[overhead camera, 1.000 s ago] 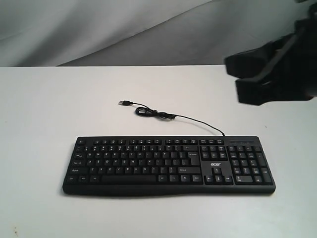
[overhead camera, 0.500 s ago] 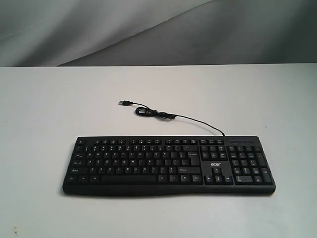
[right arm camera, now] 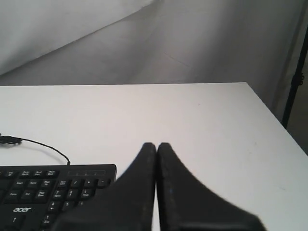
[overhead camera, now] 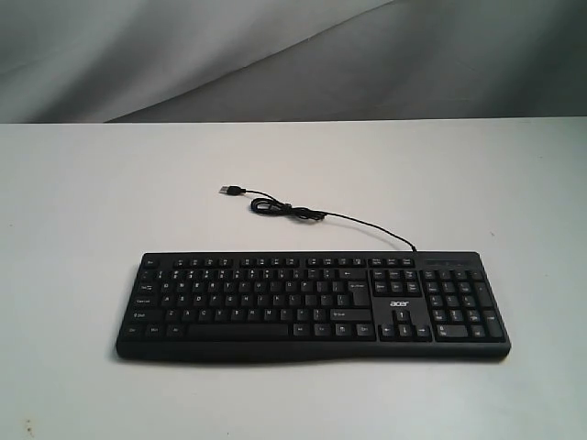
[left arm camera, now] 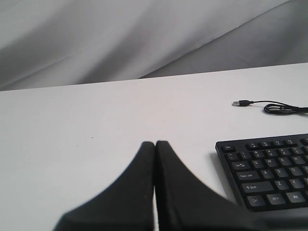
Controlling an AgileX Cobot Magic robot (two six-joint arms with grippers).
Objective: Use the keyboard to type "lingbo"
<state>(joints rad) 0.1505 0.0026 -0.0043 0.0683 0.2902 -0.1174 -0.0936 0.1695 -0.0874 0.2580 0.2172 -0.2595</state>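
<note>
Keyboard (overhead camera: pixel 312 305): black, full-size, with number pad; lies flat on the near middle of the white desk (overhead camera: pixel 92 183), long side across the exterior view. White "acer" logo (overhead camera: pixel 399 303) above the arrow keys.

Cable (overhead camera: pixel 321 215): thin, black, leaves the keyboard's far edge, loops loosely, ends in a plug (overhead camera: pixel 229 190) lying free on the desk.

Left hand (left arm camera: pixel 155 144): fingers pressed together, nothing between them; beside the keyboard's Ctrl corner, over bare desk, apart from the keys.

Right hand (right arm camera: pixel 156 144): fingers likewise pressed together, holding nothing; beside the number-pad end, apart from the keys.

Neither hand appears in the exterior view.

Backdrop (overhead camera: pixel 183 55): grey creased cloth behind the desk.
</note>
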